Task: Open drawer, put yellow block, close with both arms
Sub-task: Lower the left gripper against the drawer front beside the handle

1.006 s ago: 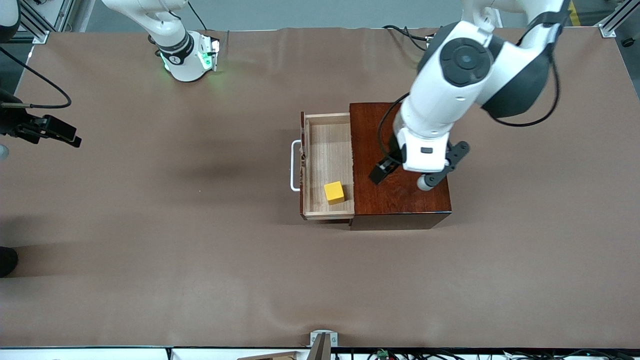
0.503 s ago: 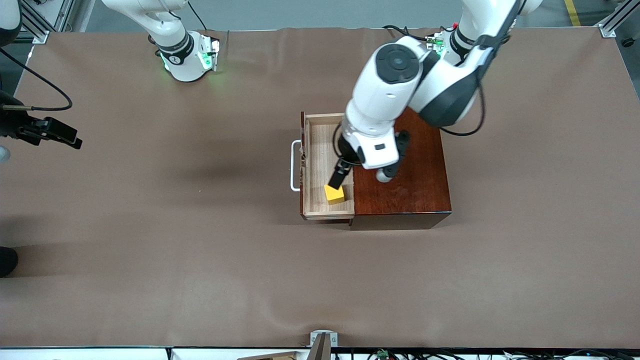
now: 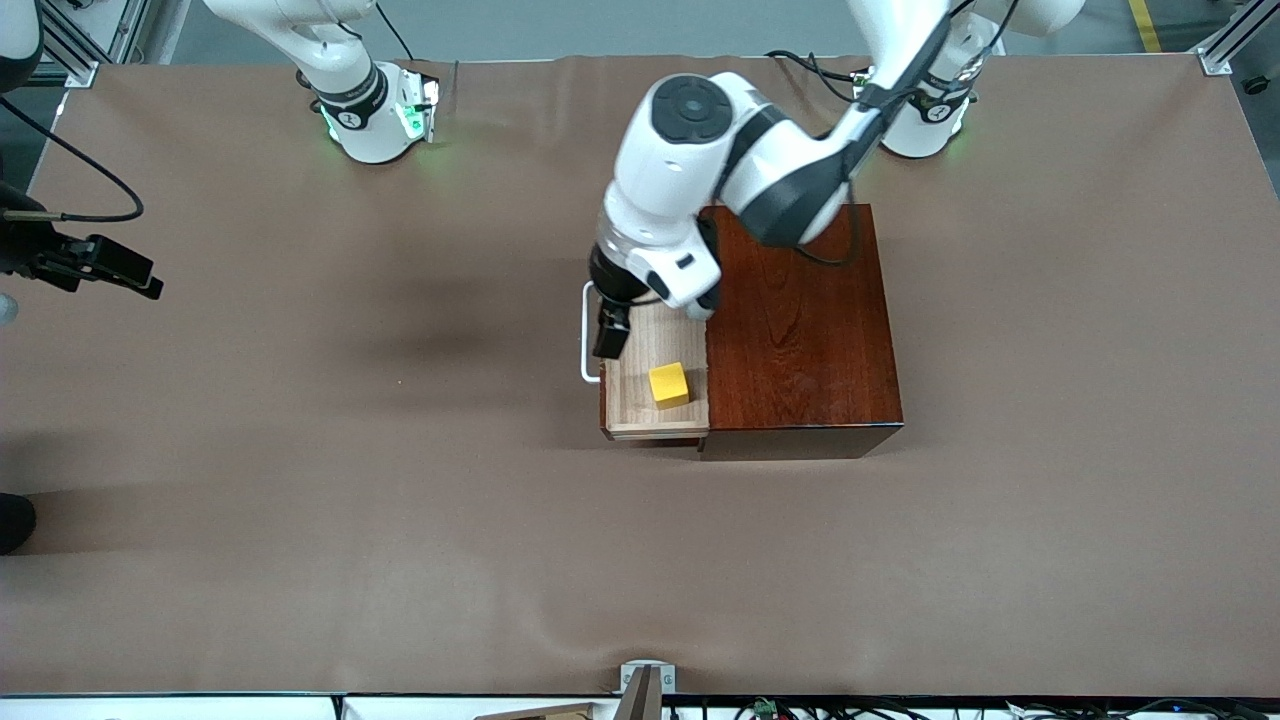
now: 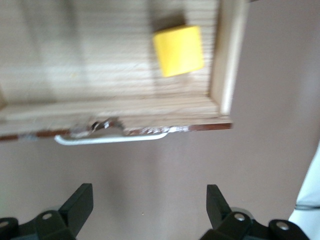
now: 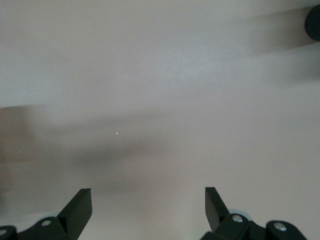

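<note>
Nearest the front camera, the small bright yellow cube (image 3: 668,384) lies loose in the pulled-out pale-wood drawer tray (image 3: 628,400), close to the tray's near corner beside the glossy reddish-brown wooden box (image 3: 800,330). Drawer long axis runs near to far; its white U-shaped bar handle (image 3: 586,340) faces the right arm's end of the table. Over the handle edge hangs the left arm's black two-finger gripper (image 3: 610,335), fingers (image 4: 80,200) spread wide, holding and touching nothing. Right arm's black gripper (image 5: 145,210) waits over bare brown table covering (image 3: 300,450), fingers equally wide, empty.
</note>
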`<move>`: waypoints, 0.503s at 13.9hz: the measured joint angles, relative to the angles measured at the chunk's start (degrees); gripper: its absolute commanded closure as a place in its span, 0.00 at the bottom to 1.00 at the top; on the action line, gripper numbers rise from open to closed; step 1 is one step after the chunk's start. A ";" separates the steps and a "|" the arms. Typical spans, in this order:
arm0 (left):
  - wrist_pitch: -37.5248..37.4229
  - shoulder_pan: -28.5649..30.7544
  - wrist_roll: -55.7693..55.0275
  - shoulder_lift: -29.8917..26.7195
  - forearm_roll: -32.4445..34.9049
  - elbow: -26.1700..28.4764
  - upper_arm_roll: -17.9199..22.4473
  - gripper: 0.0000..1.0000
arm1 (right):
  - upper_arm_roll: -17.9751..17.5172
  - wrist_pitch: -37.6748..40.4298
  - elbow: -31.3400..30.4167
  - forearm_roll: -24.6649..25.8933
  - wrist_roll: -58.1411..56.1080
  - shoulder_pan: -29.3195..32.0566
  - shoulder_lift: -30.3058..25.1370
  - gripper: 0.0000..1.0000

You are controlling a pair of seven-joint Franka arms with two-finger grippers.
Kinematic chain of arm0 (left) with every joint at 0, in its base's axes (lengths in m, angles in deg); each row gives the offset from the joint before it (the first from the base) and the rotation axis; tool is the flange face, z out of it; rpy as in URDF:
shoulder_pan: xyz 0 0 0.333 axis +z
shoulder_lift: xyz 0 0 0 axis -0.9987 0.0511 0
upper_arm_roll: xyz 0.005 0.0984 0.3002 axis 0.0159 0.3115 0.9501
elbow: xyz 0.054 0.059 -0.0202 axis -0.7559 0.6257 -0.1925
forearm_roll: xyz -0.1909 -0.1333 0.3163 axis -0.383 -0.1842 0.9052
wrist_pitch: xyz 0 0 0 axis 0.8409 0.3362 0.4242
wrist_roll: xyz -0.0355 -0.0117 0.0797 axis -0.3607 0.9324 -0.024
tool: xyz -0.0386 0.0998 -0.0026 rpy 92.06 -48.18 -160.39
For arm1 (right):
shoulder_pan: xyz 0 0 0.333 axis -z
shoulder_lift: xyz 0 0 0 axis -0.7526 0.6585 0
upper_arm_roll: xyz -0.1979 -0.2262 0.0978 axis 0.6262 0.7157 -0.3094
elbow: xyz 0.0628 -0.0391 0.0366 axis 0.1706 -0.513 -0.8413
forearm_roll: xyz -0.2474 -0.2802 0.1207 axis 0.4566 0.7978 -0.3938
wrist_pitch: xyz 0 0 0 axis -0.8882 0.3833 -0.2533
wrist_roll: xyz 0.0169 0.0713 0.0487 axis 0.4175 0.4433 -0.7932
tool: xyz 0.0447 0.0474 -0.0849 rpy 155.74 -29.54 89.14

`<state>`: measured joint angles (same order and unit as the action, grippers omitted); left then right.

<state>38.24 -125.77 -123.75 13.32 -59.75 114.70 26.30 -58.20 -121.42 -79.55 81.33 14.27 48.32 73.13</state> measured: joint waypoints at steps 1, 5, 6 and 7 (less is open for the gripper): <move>0.04 -1.39 -4.31 0.83 0.06 -0.14 1.08 0.00 | 0.00 -0.24 0.06 0.00 0.00 0.00 -0.01 0.00; 5.25 -4.71 -10.64 5.61 0.06 -2.42 5.91 0.00 | 0.01 -1.35 0.06 -0.01 0.00 0.00 -0.01 0.00; 6.76 -4.98 -10.57 6.53 0.06 -2.64 6.11 0.00 | 0.01 -1.37 0.06 -0.01 0.00 0.01 -0.01 0.00; 7.64 -5.41 -10.43 7.23 0.05 -2.69 6.14 0.00 | 0.01 -1.37 0.06 -0.01 0.00 0.00 -0.01 0.00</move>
<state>45.88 -131.18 -134.18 20.55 -59.70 112.01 32.45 -58.20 -122.80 -79.49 81.32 14.27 48.32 73.12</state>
